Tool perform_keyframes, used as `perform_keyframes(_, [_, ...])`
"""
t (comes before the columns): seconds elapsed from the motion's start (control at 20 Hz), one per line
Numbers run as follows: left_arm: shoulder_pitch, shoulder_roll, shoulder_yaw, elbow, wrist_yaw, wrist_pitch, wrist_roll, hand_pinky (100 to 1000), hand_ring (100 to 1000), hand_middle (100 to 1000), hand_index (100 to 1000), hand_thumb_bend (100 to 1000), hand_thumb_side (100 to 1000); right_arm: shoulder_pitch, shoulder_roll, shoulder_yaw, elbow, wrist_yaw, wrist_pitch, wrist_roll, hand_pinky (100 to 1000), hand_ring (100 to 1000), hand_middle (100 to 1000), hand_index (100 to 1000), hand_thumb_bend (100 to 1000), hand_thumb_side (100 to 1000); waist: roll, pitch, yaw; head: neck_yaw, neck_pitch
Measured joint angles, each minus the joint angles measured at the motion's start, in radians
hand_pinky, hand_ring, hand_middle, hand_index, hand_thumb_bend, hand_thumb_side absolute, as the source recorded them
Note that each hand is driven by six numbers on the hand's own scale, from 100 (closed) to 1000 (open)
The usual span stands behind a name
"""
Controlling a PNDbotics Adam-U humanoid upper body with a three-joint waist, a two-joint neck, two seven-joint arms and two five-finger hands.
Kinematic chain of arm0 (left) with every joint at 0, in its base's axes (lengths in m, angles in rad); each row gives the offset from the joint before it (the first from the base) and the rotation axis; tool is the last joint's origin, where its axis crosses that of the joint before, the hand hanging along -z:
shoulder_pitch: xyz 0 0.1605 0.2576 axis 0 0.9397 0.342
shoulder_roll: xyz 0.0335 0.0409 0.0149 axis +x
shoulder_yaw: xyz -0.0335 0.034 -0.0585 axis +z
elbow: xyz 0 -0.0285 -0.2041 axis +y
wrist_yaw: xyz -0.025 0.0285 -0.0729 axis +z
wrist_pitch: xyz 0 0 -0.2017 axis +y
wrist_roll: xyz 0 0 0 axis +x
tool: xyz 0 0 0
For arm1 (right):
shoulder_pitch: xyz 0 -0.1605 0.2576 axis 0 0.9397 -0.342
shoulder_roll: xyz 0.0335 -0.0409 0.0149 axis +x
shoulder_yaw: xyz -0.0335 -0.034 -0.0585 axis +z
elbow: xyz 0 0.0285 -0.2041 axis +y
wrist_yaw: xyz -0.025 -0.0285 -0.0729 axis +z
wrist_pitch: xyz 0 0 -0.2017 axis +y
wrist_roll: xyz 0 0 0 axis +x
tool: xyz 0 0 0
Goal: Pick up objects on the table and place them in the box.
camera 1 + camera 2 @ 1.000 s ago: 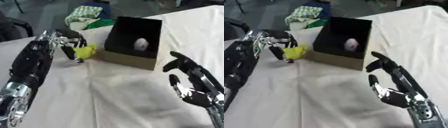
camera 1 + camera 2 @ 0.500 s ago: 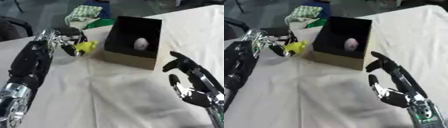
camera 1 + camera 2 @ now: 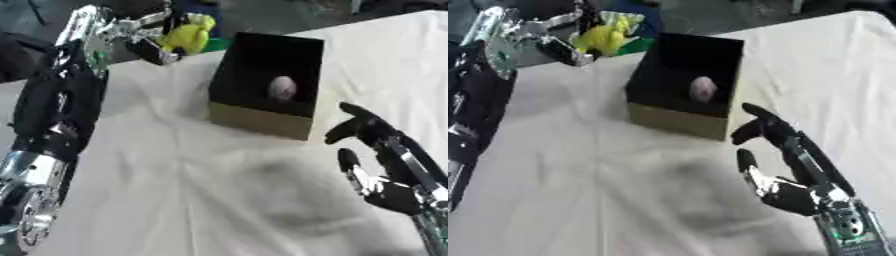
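Our left hand [image 3: 144, 37] pinches the yellow toy [image 3: 188, 36] and holds it in the air just left of the box [image 3: 262, 85], above the table [image 3: 175, 200]; our right hand [image 3: 385, 165] is held spread open at the lower right. The toy looks light and probably soft, so we judge the pinch across its middle suits it. Its long axis lies nearer level than upright, sloping up to the right.

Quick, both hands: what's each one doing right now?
Left robot hand: shut on the yellow toy, lifted left of the box.
Right robot hand: open, holding nothing.
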Motion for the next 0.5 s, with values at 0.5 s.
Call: perform_keyframes(0.5, [0.022,-0.166,-0.069,-0.029,0.04,0.001,-0.009,674,525,509,700,100,198,-0.009,0.003,0.001,0.0,-0.001,-0.002,0.003,828,666,647,1000,100,477,-0.004,0.009,-0.015,0.012,-0.001])
